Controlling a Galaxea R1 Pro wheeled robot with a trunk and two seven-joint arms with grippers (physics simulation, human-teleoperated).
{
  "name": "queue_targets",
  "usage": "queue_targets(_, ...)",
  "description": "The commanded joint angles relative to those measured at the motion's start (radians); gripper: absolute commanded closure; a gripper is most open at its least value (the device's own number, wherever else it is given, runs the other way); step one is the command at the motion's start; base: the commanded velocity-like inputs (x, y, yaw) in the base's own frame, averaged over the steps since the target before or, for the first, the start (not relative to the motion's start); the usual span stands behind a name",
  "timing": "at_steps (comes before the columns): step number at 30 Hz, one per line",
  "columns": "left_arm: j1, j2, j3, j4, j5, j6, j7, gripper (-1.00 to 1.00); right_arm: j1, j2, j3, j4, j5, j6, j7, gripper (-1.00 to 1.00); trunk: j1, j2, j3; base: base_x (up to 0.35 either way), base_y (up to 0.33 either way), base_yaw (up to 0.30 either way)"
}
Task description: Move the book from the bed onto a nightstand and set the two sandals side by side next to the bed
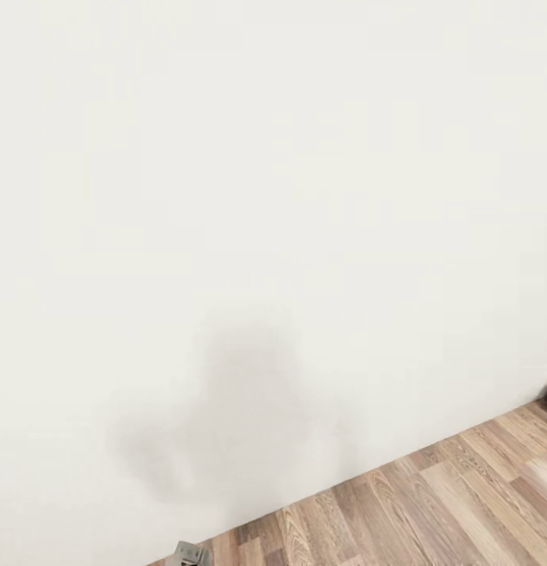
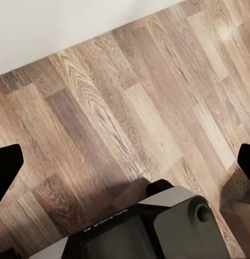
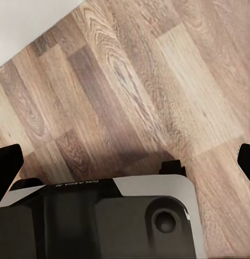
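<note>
Here, the robot is facing a white wall [image 1: 273,196] above wood-plank floor [image 1: 462,495]. The left gripper [image 2: 125,162] and right gripper [image 3: 125,162] are both hanging spread over bare planks, holding nothing; book, bed and sandals are lying somewhere unseen, so direction cannot be judged.

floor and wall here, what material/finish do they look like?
Floor: looks like wood plank or wood-look laminate, light to mid brown with strong grain and staggered board joints; faint sheen, so probably a smooth satin finish. Wall: plain off-white, no texture or seams, reads as matte painted plaster; a soft grey shadow falls on it low down.
</note>
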Motion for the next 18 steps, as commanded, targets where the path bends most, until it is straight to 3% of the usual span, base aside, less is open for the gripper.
queue_targets(1, -0.001, 0.000, 0.000, 0.001, 0.000, -0.005, -0.003, -1.00, -0.001, 0.000, -0.009, -0.001, 0.010, 0.002, 0.004, -1.00, 0.001, -0.002, -0.003, 0.000, 0.000, -0.259)
queue_targets(18, -0.001, 0.001, 0.000, 0.001, 0.000, -0.005, -0.003, -1.00, -0.001, 0.000, -0.009, -0.001, 0.010, 0.002, 0.004, -1.00, 0.001, -0.002, -0.014, 0.000, 0.000, -0.259)
